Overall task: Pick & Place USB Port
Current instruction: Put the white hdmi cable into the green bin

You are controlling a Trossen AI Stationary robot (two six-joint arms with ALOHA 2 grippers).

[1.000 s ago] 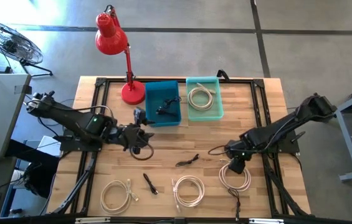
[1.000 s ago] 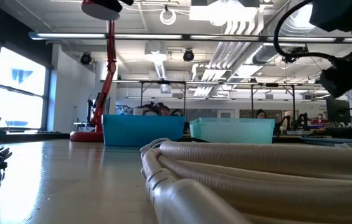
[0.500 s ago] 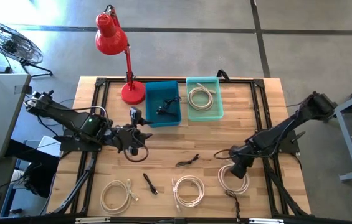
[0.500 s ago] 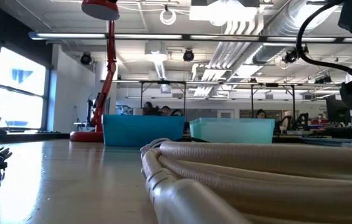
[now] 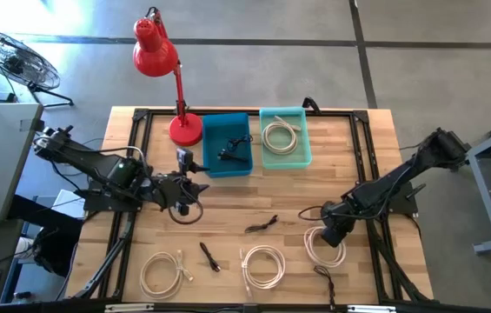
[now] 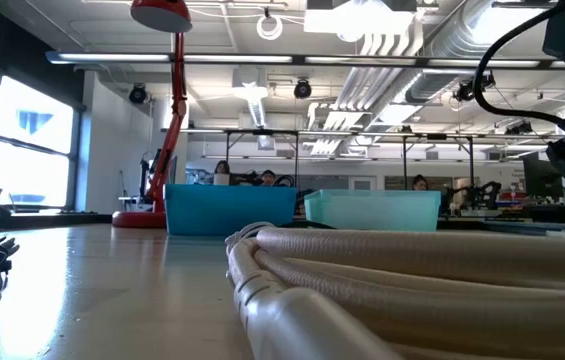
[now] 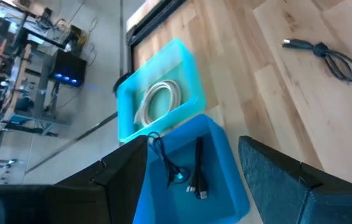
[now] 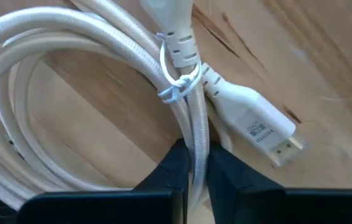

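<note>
1. The right gripper [image 8: 197,177] is pinched on the coiled white cable [image 5: 325,247] near the table's front right; next comes lifting it toward the light turquoise plastic bin [image 5: 301,155]
2. The left gripper [image 5: 186,193] hangs spread and empty near the left edge

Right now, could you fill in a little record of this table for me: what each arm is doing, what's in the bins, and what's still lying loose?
left gripper: open, empty, beside the dark blue bin
right gripper: pinched on the white coiled cable at the table's right front
dark blue bin: black cables inside
light teal bin: one white coil
loose on table: two more white coils, black cables
red lamp: back left
</note>
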